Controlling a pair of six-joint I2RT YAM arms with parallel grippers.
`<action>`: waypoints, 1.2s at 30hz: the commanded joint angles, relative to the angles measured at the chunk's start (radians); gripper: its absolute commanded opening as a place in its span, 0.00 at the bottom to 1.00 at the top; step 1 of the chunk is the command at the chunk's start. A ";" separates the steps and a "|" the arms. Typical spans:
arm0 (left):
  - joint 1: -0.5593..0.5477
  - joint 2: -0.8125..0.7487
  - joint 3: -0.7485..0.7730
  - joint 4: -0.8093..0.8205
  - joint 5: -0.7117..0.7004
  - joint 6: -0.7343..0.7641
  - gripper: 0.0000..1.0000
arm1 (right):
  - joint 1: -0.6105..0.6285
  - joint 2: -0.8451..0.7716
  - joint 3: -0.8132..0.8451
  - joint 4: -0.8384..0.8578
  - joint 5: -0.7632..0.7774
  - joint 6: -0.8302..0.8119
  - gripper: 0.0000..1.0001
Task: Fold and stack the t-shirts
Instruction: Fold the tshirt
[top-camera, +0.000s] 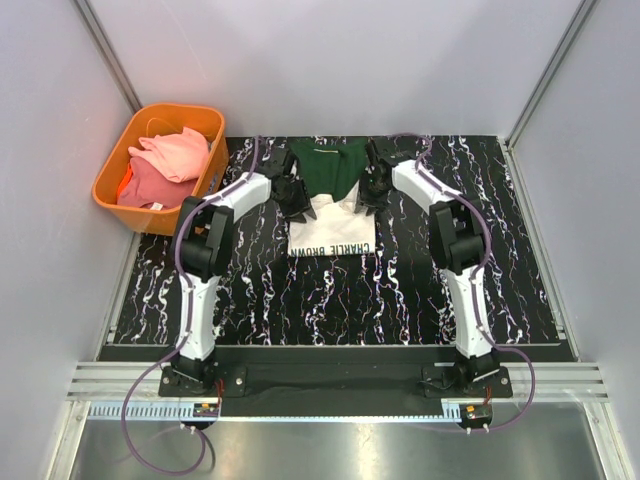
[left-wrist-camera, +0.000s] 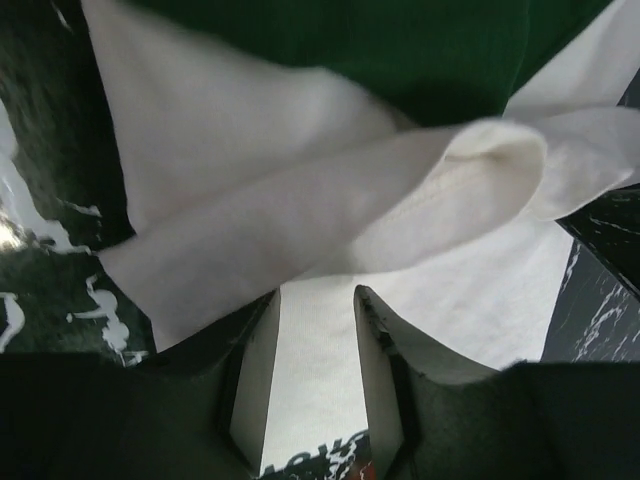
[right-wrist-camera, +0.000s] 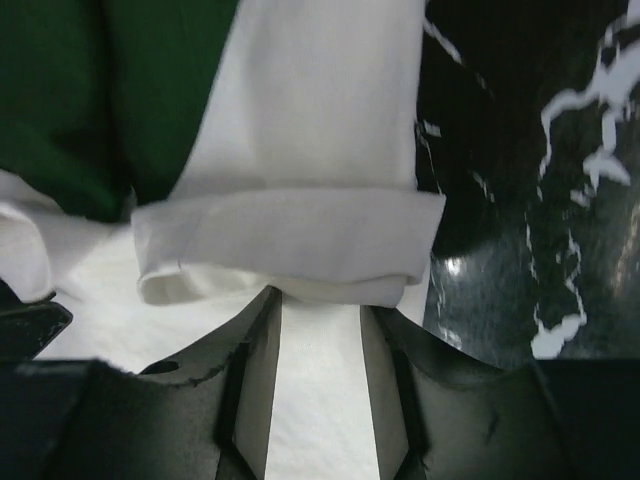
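Observation:
The cream t-shirt (top-camera: 333, 225) with dark green sleeves lies partly folded at the back middle of the table, its black lettering along the near edge. My left gripper (top-camera: 293, 205) is at its left side and my right gripper (top-camera: 366, 200) at its right side. In the left wrist view the gripper (left-wrist-camera: 317, 295) is open, with a folded cream flap (left-wrist-camera: 300, 210) just beyond the fingertips. In the right wrist view the gripper (right-wrist-camera: 320, 303) is open, with a rolled cream fold (right-wrist-camera: 290, 245) at its tips. Flat cream cloth shows between both pairs of jaws.
An orange basket (top-camera: 207, 116) at the back left holds a pink t-shirt (top-camera: 175, 152) and a coral one (top-camera: 142, 187). The table top (top-camera: 250, 300) is black with white marbling. Grey walls stand on both sides and behind.

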 joint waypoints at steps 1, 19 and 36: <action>0.040 0.044 0.134 0.027 -0.011 0.013 0.41 | -0.001 0.071 0.162 0.015 0.058 -0.039 0.45; 0.054 -0.134 0.220 -0.042 -0.035 0.074 0.54 | -0.029 0.064 0.459 -0.163 -0.094 -0.018 0.54; 0.126 0.065 0.155 0.297 0.157 0.000 0.35 | -0.035 -0.241 -0.346 0.391 -0.631 0.198 0.11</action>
